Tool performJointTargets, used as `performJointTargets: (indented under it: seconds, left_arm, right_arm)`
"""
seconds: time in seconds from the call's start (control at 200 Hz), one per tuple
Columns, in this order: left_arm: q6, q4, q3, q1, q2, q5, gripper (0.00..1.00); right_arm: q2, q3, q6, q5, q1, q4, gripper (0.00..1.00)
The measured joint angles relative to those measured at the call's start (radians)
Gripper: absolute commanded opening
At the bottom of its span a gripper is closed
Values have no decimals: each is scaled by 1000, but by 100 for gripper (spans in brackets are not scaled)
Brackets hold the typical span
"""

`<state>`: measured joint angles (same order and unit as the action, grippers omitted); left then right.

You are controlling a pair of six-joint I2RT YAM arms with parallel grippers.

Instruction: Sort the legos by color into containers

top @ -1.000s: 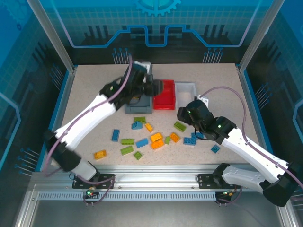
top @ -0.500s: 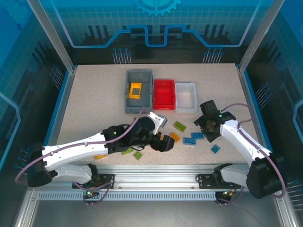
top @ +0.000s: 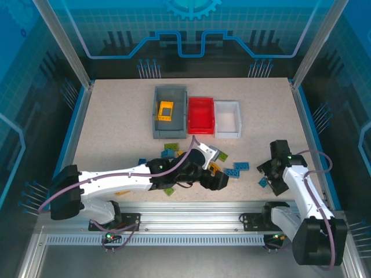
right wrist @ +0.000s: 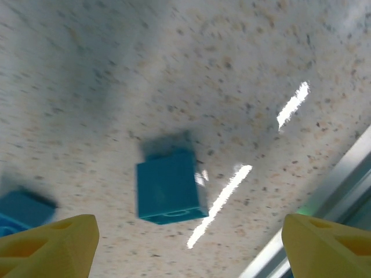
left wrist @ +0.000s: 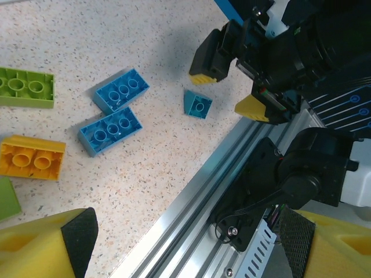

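Legos are lying scattered near the front edge of the speckled table (top: 116, 127), and 3 bins are standing in a row farther back: a gray bin (top: 171, 131), a red bin (top: 201, 117) and a white bin (top: 227, 117). 1 orange brick (top: 166, 110) is sitting inside the gray bin. The left gripper (top: 217, 180) is hovering over the loose pieces, its jaws spread wide and holding nothing. Its wrist camera is showing 2 blue bricks (left wrist: 110, 131) side by side, a lime green brick (left wrist: 26, 87) and an orange-yellow brick (left wrist: 32, 157). The right gripper (top: 274, 177) is hanging just above a small blue brick (right wrist: 169, 185) (lying alone near the aluminium rail (left wrist: 232, 168)). Its jaws are standing apart and touching nothing.
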<state>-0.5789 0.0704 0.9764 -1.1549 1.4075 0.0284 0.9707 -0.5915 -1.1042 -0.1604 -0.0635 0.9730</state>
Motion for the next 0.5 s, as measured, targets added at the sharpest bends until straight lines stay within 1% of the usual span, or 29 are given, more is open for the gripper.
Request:
performJointTargets:
  seconds: [0.29, 0.395, 0.5]
  left_arm:
    - [1, -65, -26, 0, 26, -27, 86]
    - [1, -79, -34, 0, 26, -27, 86]
    - [0, -108, -48, 0, 26, -28, 86]
  right_arm:
    - [60, 5, 109, 42, -24, -16, 85]
    - [117, 5, 142, 61, -29, -48, 83]
    - [168, 5, 168, 68, -29, -70, 77]
